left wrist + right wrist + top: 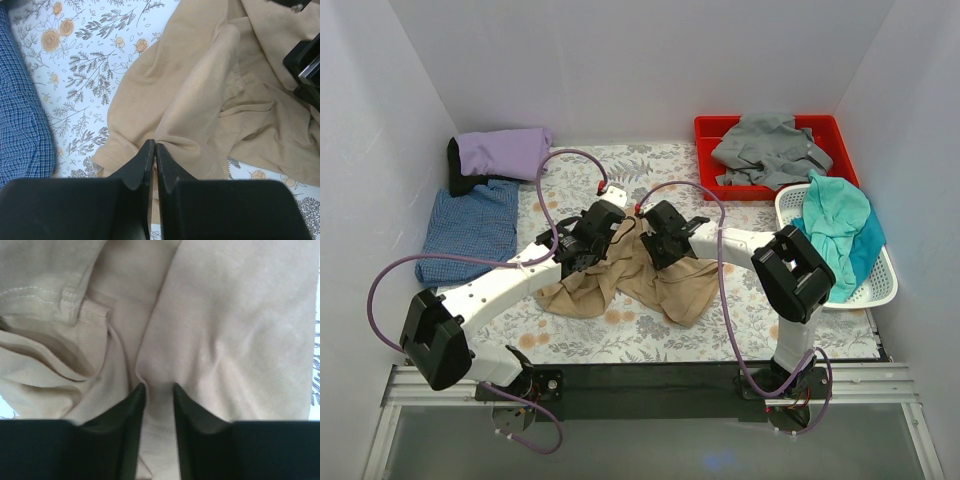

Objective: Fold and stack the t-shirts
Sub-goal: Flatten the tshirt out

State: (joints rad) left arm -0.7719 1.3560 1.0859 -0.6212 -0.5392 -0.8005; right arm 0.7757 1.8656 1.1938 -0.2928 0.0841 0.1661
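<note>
Arms reach inward; left tool (155,146) pinched tight, right tool (159,388) closing, slight gap.

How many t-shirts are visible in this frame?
7: lavender shirt at the back left with a black shirt beneath it, blue shirt just in front of it, tan shirt at centre, grey shirt in the red bin, teal shirt and darker blue shirt in the white basket. More may lie hidden beneath the teal one.

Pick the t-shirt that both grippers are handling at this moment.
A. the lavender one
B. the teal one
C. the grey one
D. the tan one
D. In its own wrist view, the left gripper is closed on a fold of the tan t-shirt, and the right gripper is closing on the same tan cloth.
</note>
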